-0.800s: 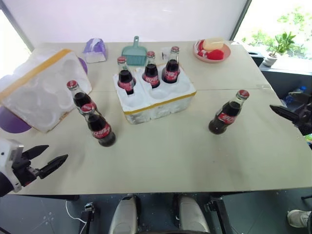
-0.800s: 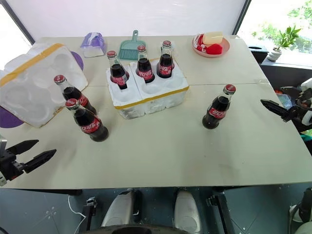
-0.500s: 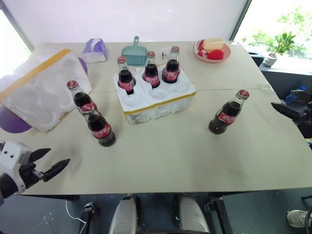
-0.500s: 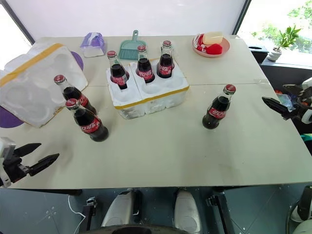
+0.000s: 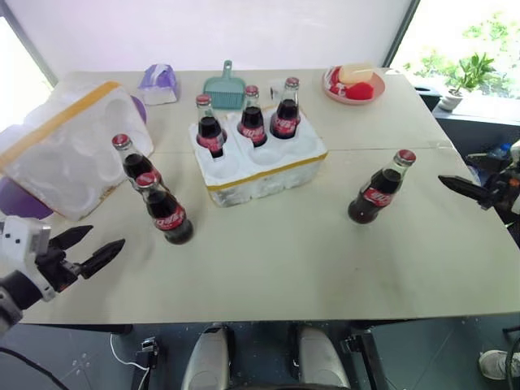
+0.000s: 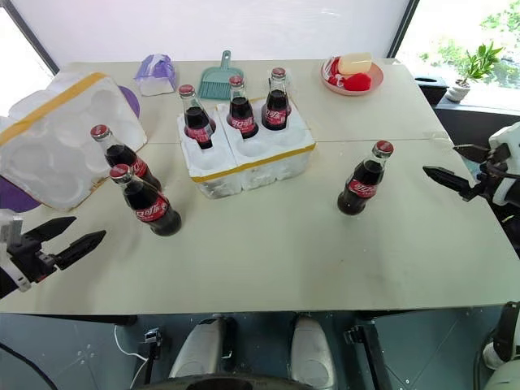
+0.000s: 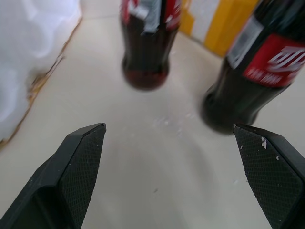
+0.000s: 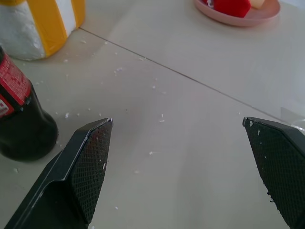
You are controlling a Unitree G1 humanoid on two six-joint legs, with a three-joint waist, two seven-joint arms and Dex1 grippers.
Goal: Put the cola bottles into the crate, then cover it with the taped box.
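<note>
Loading is half done. The crate [image 5: 258, 168] stands mid-surface with three cola bottles [image 5: 252, 119] seated in its far wells and the near wells vacant. Three bottles remain loose: two close together on the robot's left, the nearer one [image 5: 166, 213] and its neighbour [image 5: 133, 161] just beside the taped box [image 5: 69, 146], and a third bottle [image 5: 376, 192] standing alone to the right, well apart from the crate. The taped box lies tilted at the left edge of the surface, its moulded wells facing the crate.

The left tool [image 5: 88, 250] hangs low near the left pair, fingers spread wide and empty. The right tool [image 6: 453, 167] is likewise open and empty, near the lone bottle.

Judgement: bottle pickup is in hand. The left wrist view shows both left bottles ahead of the fingers, only one in line with the gap, so the next move calls for singling out one, closing on its body and keeping it upright for a vacant well.
</note>
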